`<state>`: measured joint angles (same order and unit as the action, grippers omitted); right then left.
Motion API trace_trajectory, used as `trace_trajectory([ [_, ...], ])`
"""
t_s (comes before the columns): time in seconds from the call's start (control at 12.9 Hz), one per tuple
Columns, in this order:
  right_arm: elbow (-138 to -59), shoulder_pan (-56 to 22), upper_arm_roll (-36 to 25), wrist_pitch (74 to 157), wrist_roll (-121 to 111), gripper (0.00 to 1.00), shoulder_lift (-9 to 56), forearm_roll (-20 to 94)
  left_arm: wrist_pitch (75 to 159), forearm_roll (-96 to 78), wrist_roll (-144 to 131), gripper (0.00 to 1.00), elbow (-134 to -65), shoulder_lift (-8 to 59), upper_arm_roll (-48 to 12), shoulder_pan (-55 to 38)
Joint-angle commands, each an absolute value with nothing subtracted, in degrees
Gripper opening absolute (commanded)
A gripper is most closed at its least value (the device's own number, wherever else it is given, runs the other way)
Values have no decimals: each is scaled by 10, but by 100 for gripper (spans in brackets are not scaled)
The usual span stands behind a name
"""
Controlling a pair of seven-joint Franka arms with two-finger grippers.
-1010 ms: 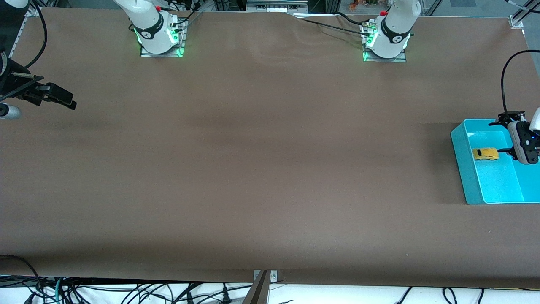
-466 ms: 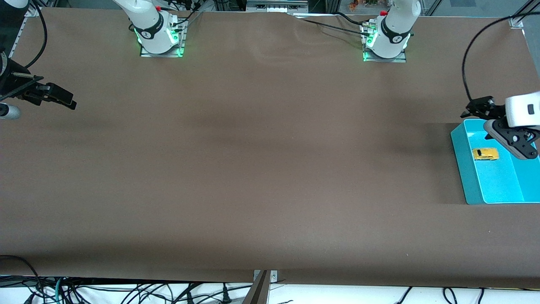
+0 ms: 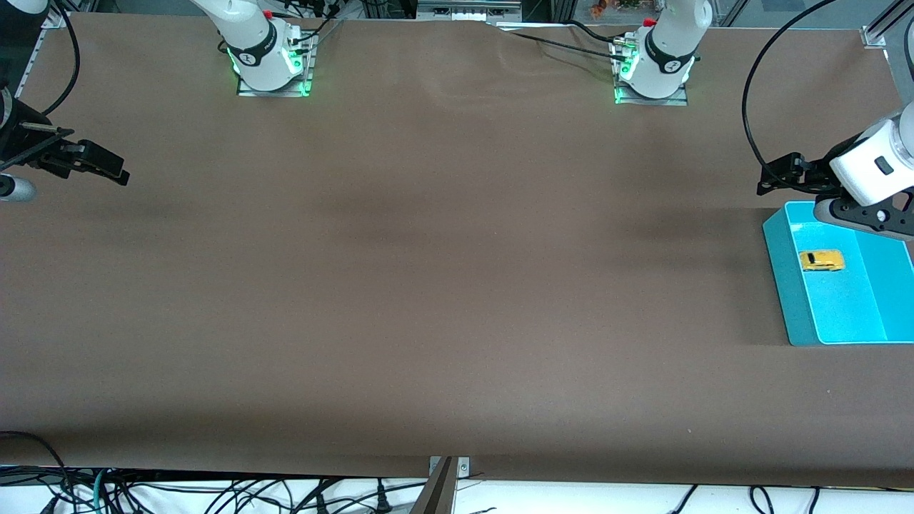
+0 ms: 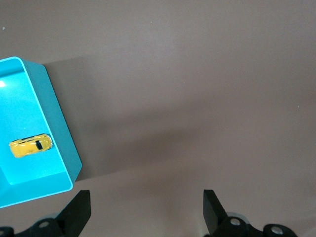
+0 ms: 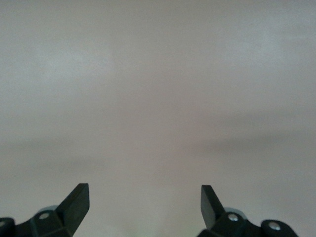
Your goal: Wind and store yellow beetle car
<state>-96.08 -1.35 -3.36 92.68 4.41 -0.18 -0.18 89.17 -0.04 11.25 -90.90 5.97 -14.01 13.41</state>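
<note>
A: What does the counter (image 3: 443, 285) carry?

B: A brown sheet covers it, and one teal bin (image 3: 784, 285) sits at the left arm's end. Its floor and walls are the same bright teal, and the walls are low.

A: And the arms?

B: The left hand (image 4: 145, 210) hangs over bare counter just beside the bin, by the bin's edge farther from the front camera. Its two fingers (image 4: 79, 207) are spread wide and hold nothing, touching nothing. In the front view its body is white with a black cable looping up from it. The right hand (image 3: 107, 170) waits over the counter's edge at the right arm's end; its wrist view shows both fingers (image 5: 79, 200) spread wide over plain brown surface, also empty.

A: Where is the yellow beetle car (image 3: 821, 260)?

B: Inside the bin, lying on the floor, in the part farther from the front camera and close to the wall facing the middle of the counter. It is apart from both hands.

A: How does it look?

B: Tiny, bright yellow, rounded, with one dark patch on top (image 4: 30, 146). It seems to sit on its wheels, though they are too small to make out.
</note>
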Motion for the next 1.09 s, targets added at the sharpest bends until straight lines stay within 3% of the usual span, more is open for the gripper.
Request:
trace_trajectory([
  [0.0,-966,-15,-36,921,40,100,-11,-4,966,-8,103,100,-912,47,-78,68],
  [0.23,-966,-16,-36,921,40,100,-11,-3,1010,1,97,100,-912,41,-70,28],
  [0.39,-966,-16,-36,922,40,100,-11,-3,938,-3,91,100,-920,13,-64,28],
  [0.78,-966,-16,-36,922,40,100,-11,-3,920,-10,-10,100,-920,-13,-63,32],
  [1.01,-966,-16,-36,924,40,100,-11,-2,874,-40,3,100,-920,-18,-26,22],
])
